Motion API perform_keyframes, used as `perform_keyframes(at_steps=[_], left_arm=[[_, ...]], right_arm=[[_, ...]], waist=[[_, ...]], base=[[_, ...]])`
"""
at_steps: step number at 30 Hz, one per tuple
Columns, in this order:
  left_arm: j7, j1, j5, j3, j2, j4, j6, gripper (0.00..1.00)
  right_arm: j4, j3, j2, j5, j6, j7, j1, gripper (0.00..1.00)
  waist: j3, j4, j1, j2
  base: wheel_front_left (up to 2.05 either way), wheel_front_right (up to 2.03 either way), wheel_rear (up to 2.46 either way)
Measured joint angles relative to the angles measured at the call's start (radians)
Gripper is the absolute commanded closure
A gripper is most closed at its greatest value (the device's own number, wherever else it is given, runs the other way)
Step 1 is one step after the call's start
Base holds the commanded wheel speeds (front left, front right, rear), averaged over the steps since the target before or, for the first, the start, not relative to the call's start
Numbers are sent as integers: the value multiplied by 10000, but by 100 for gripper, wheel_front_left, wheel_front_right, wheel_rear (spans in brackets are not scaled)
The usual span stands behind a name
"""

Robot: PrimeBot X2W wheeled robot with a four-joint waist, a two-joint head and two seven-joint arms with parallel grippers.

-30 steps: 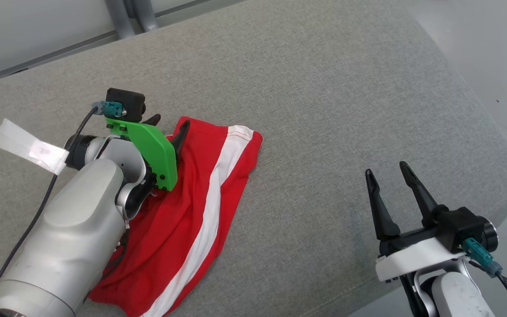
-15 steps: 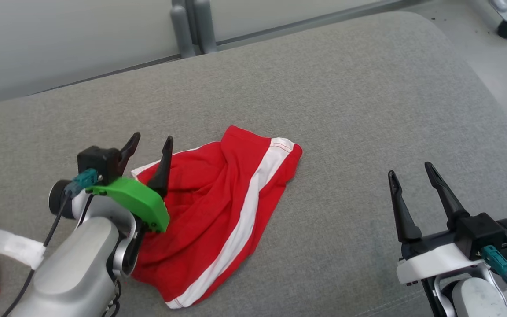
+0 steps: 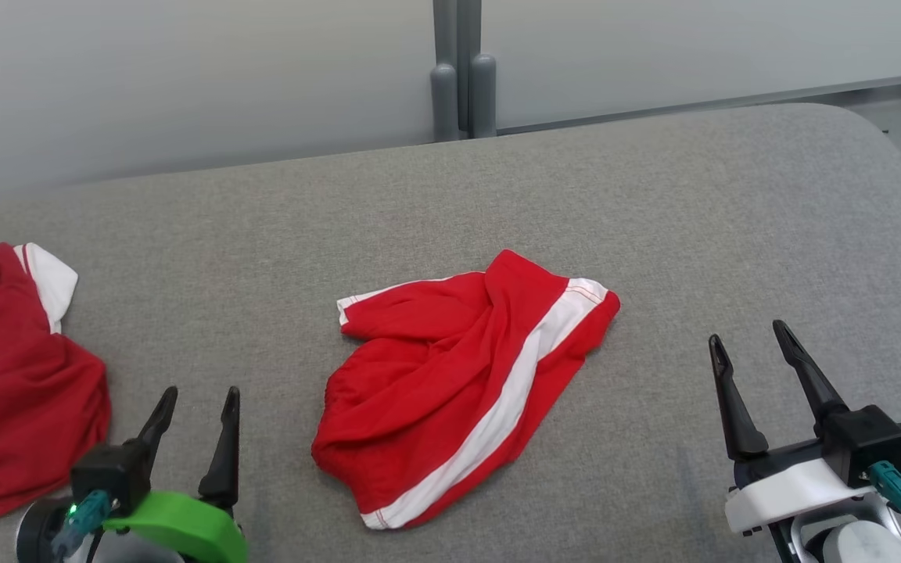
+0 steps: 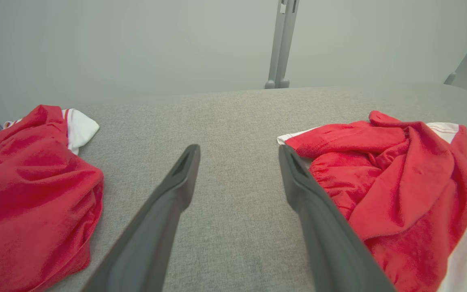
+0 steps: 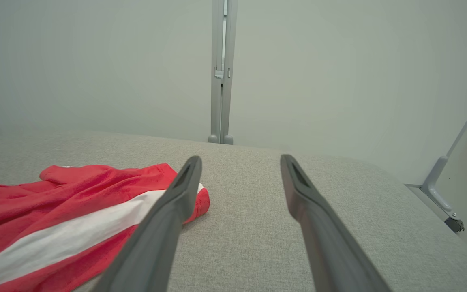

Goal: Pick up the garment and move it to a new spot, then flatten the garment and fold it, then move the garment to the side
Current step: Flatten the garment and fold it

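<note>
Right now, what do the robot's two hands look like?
Both have two long, pointy black fingers. The left gripper has a bright green plate, the right gripper a white plate. Each carries a black box with a teal plug.

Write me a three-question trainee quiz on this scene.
1. True or false: the left hand is holding the shorts.
2. The stripe on the shorts is: A white, B blue, C black.
3. Fill in: the shirt lies nearer the ____ hand.
Key: 1 false; 2 A; 3 left.
</note>
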Motion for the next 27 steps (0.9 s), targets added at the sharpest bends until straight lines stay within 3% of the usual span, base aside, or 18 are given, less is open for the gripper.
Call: perform_keyframes(at_steps=[6, 19, 22, 27], left_arm=[[-12, 1861, 1028, 1845, -257, -949, -253, 0], [-13, 4223, 3371, 5310, -2136, -1296, -2953, 0], [-12, 4460, 3835, 5912, -2587, -1106, -3405, 0], [-12, 4481, 4251, 6280, -2884, -961, -3684, 0]], right_arm=[[94, -67, -59, 2, 0, 0, 223, 0], [374, -113, -81, 111, 0, 0, 595, 0], [445, -128, -63, 173, 0, 0, 717, 0], [552, -211, -4, 180, 0, 2, 778, 0]], waist=[[-329, 427, 0, 0], [-633, 544, 0, 0], [-689, 508, 0, 0], [-709, 454, 0, 0]], base=[[0, 0, 0], [0, 0, 0], [0, 0, 0], [0, 0, 0]])
